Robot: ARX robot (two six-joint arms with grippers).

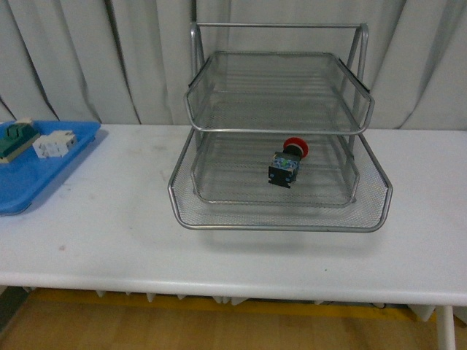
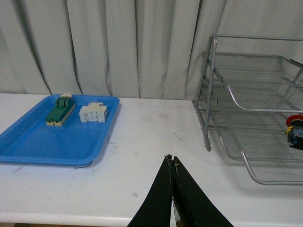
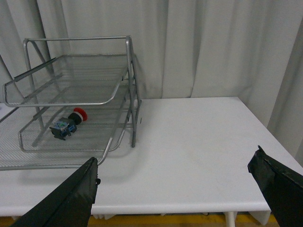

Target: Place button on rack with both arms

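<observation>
The button (image 1: 287, 162), red cap on a dark blue-black body, lies on its side in the lower tray of the silver wire-mesh rack (image 1: 281, 219) at the table's centre. It also shows in the right wrist view (image 3: 67, 125) and at the edge of the left wrist view (image 2: 295, 130). Neither arm shows in the front view. My left gripper (image 2: 171, 159) is shut and empty over bare table, apart from the rack (image 2: 208, 118). My right gripper (image 3: 176, 165) is open and empty over the table beside the rack (image 3: 109, 142).
A flat blue tray (image 1: 44, 171) at the table's left end holds a green-and-beige connector block (image 1: 14, 138) and a white terminal block (image 1: 55, 144); they also show in the left wrist view (image 2: 60, 109), (image 2: 93, 112). Grey curtains hang behind.
</observation>
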